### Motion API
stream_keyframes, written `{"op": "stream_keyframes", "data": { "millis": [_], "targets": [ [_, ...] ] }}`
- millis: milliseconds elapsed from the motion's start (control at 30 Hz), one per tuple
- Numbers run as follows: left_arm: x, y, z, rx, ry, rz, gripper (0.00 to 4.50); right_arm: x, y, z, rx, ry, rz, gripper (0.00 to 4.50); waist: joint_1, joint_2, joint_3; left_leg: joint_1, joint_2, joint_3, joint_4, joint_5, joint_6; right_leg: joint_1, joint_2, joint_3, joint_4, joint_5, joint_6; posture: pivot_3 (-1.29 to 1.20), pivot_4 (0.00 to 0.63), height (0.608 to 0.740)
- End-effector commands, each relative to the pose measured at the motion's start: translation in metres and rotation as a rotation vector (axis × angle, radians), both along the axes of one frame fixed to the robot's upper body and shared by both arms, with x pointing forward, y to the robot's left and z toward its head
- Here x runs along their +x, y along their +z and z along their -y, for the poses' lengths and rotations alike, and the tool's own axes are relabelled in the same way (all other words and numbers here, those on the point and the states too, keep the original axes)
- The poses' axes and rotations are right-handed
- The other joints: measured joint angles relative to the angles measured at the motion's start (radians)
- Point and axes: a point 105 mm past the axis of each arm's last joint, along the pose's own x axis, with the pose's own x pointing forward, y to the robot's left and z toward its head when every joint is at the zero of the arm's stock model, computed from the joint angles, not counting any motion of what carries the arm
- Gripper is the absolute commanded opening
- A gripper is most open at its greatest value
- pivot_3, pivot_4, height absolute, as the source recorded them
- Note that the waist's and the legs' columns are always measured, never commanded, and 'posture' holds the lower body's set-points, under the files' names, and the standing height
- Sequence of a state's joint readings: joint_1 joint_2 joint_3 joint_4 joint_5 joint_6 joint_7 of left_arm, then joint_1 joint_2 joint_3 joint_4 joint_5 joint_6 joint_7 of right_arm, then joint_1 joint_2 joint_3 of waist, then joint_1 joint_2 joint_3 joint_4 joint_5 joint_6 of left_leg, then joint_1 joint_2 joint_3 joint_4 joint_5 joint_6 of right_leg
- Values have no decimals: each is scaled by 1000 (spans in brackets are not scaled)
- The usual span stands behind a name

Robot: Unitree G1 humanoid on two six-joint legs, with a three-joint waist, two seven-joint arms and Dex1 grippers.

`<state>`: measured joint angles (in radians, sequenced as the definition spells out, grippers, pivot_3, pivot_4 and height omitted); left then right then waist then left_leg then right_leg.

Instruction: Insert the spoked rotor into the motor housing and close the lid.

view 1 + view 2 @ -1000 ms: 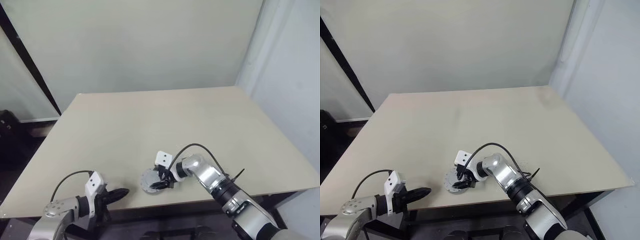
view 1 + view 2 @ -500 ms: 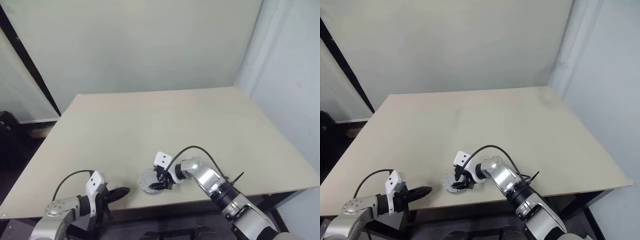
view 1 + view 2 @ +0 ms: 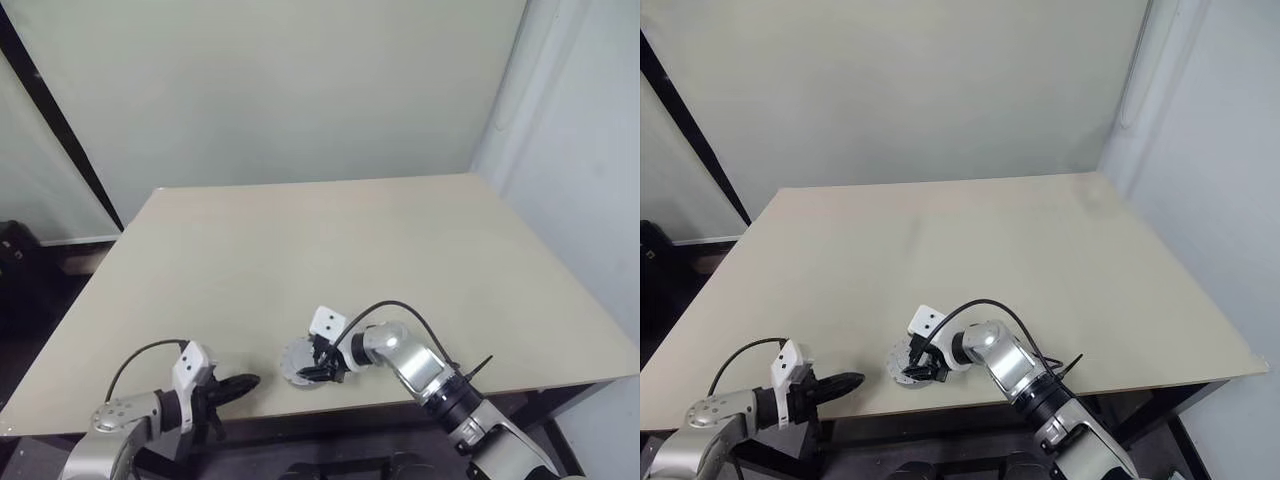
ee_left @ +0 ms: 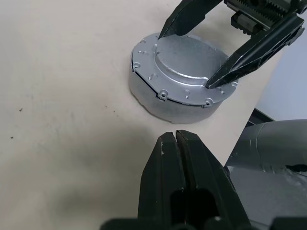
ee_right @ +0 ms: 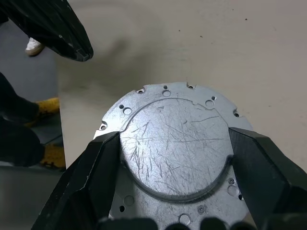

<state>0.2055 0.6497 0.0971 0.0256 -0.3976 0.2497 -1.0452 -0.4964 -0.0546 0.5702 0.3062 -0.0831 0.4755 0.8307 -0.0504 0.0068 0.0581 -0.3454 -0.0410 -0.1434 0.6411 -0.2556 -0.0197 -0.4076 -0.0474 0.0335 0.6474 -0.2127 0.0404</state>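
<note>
Lid (image 4: 184, 72): round silver-grey disc, plain scratched face up, with a raised central circle and small holes around its flange. It sits flush on top of the motor housing (image 4: 158, 103), closing it; together they form one squat metal drum standing on the table (image 3: 300, 240) near its front edge, between the two arms.

Right gripper (image 4: 199, 56): black fingers spread wide, one on each side of the raised central circle, tips resting at its edge on the lid's top. Whether they press on it or merely touch cannot be told.

Left gripper (image 4: 176, 139): fingers pressed together, nothing between them. It points at the drum from just beside it, tips apart from the housing wall, low over the table near the front edge.

Table: pale beige top, plain, set against light walls.

Spoked rotor: presumably inside the closed housing; cannot be seen.
</note>
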Motion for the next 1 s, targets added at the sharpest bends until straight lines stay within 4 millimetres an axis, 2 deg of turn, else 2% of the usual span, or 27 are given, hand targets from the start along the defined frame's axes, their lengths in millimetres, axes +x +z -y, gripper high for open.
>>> {"op": "stream_keyframes", "data": {
  "millis": [33,367,567,733,1000],
  "targets": [
    [6,9,3,-1,-14,49,0,-4,-10,2,-60,-6,3,3269,0,0,0,0,0,0,0,0,0,0,0,0,0,0,0,0,0,740],
    [8,9,8,-8,-21,67,0,-6,-17,1,-97,-43,-50,3269,0,1,-1,3,2,1,-1,0,0,1,0,0,0,0,0,0,0,740],
    [27,15,23,-22,-1,149,0,-8,-18,4,-133,-2,-46,3269,0,1,-4,3,1,2,-1,0,0,2,0,0,0,0,0,0,0,740],
    [36,9,35,-4,-16,151,0,-7,-19,8,-154,24,-32,3269,0,-1,-9,3,1,3,-1,0,0,2,0,1,-1,0,0,0,0,740],
    [31,-14,40,63,-76,66,0,-3,-18,11,-157,16,-11,3269,1,-1,-9,3,0,2,-4,0,0,2,-1,1,-2,1,2,0,0,740]
  ]
}}
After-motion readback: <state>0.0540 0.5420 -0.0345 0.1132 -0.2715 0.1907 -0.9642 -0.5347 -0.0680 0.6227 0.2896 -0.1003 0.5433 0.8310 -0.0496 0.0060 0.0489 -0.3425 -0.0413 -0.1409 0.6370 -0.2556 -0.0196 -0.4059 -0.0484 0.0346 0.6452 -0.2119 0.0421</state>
